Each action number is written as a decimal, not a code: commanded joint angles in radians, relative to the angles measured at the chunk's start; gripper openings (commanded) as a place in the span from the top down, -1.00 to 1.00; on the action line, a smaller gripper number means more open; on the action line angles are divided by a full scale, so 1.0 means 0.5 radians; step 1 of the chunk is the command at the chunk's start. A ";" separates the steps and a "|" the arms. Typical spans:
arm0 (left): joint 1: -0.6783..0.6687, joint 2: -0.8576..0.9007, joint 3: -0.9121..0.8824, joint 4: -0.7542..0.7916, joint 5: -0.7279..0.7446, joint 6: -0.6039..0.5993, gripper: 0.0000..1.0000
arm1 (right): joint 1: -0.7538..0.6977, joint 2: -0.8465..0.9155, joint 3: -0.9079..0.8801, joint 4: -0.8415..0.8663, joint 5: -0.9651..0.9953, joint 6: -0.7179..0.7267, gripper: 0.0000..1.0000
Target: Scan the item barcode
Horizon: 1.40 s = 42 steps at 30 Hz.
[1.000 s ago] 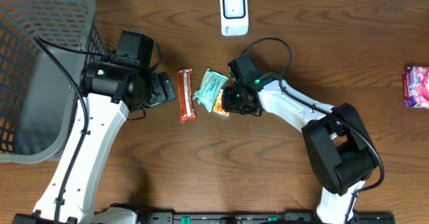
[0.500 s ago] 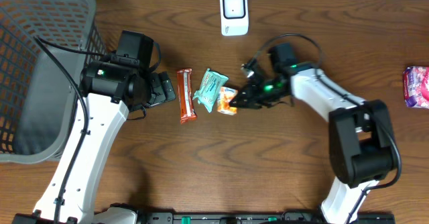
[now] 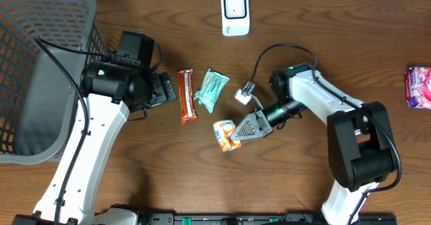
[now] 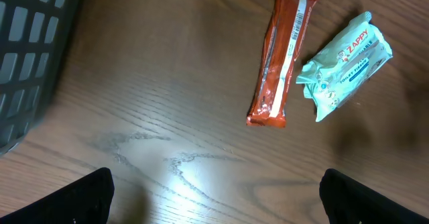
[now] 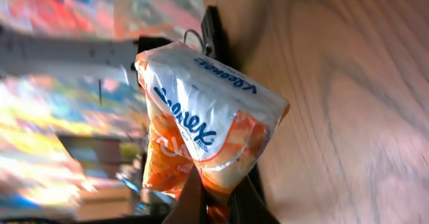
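Observation:
An orange and white Kleenex tissue pack (image 3: pixel 226 133) (image 5: pixel 201 133) hangs above the table's middle, pinched by its lower edge in my right gripper (image 3: pixel 238 135) (image 5: pixel 218 197), which is shut on it. The white barcode scanner (image 3: pixel 235 13) stands at the table's far edge. My left gripper (image 3: pixel 163 89) (image 4: pixel 214 197) is open and holds nothing. It hovers just left of a red snack bar (image 3: pixel 186 95) (image 4: pixel 281 55) and a green wipes pack (image 3: pixel 211 89) (image 4: pixel 345 65), both lying flat on the wood.
A grey mesh basket (image 3: pixel 40 70) (image 4: pixel 30 43) fills the left side of the table. A pink packet (image 3: pixel 418 86) lies at the right edge. A wrist camera with a cable is fixed to the right gripper.
My right gripper closed on the tissue pack, lifted it from beside the green pack and carried it toward the near side. The left arm stayed still.

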<state>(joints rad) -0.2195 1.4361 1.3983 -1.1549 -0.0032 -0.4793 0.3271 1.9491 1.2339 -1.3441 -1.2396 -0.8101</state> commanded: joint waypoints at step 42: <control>0.007 -0.011 0.014 -0.007 -0.018 -0.025 -0.96 | 0.074 -0.050 0.944 1.667 3.204 2.352 0.98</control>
<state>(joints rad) -0.2195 1.4361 1.3983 -1.1545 -0.0032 -0.4793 0.3214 1.9469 1.6619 -0.5591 0.0257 0.2867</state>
